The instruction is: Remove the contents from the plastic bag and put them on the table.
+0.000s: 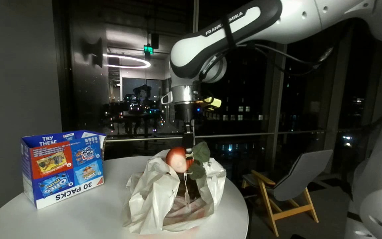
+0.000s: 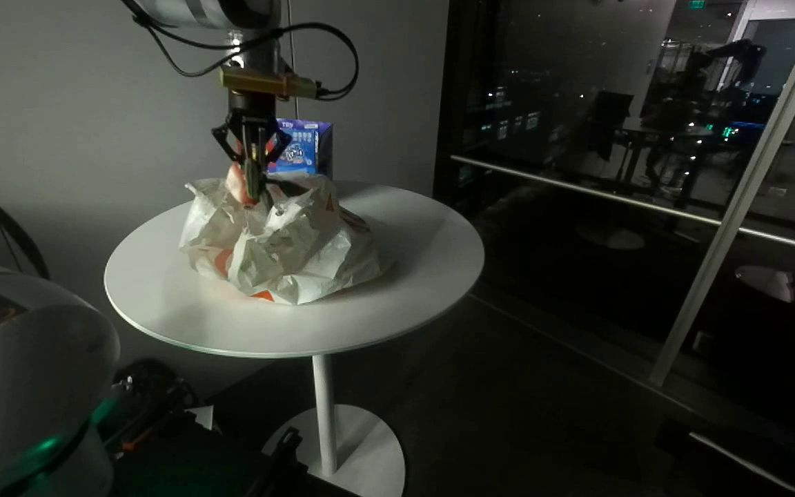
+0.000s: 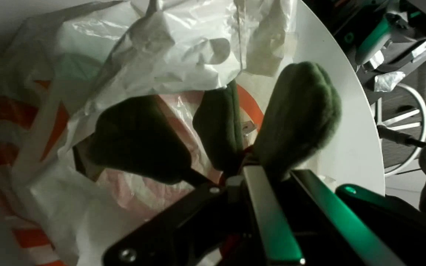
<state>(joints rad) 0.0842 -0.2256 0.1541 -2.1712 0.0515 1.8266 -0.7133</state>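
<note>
A white plastic bag (image 1: 151, 199) with orange print stands crumpled with its mouth up on the white round table (image 2: 425, 290). It also shows in an exterior view (image 2: 308, 259) and the wrist view (image 3: 198, 70). A soft toy with a round red body (image 1: 176, 160) and green leaves (image 1: 201, 152) is at the bag's mouth. A pale tag or string hangs below it. My gripper (image 1: 189, 151) points down and is shut on a green leaf of the toy; the leaf (image 3: 300, 111) runs between the fingers (image 3: 276, 171). What lies deeper in the bag is hidden.
A blue snack box (image 1: 78, 166) stands on the table beside the bag; it shows partly behind the gripper in an exterior view (image 2: 299, 148). A grey chair (image 1: 293, 172) is on the floor beyond the table. A wall and windows stand behind.
</note>
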